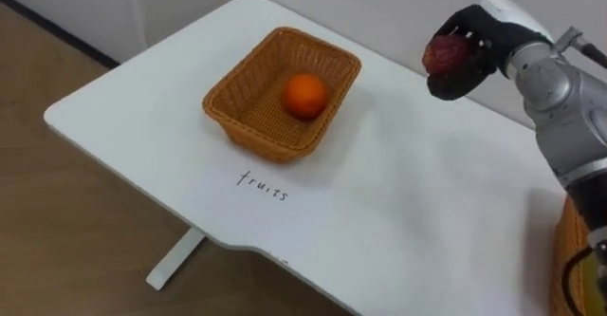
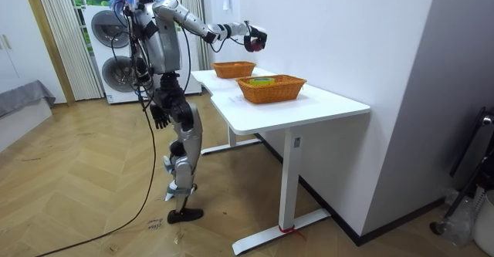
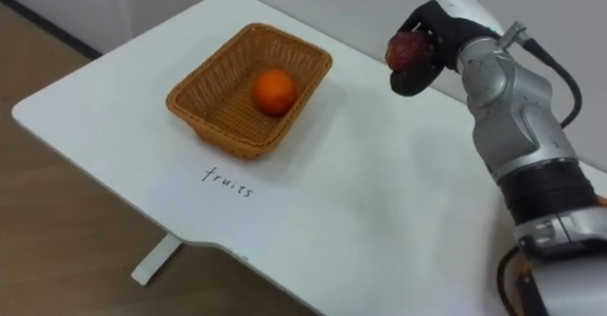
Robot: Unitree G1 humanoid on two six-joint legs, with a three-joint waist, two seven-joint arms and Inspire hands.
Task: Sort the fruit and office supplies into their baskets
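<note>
right hand [image 3: 424, 55] grips dark red fruit [image 3: 408, 48] above table [image 3: 379, 212] | orange [image 3: 274, 91] in basket [image 3: 213, 107]

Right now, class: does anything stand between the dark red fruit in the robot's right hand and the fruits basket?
Nothing visible does. The right hand holds the dark red fruit above the white table, right of the fruits basket. The basket's top is open, with one orange inside.

Two head cameras are looking steeply down from close by, sharing the white table [image 1: 427, 212] and the wicker basket [image 1: 282, 91] to the left of the raised right hand [image 1: 477, 65]. A room camera is standing well back, facing the whole robot and taking in that same hand, table and basket.
</note>
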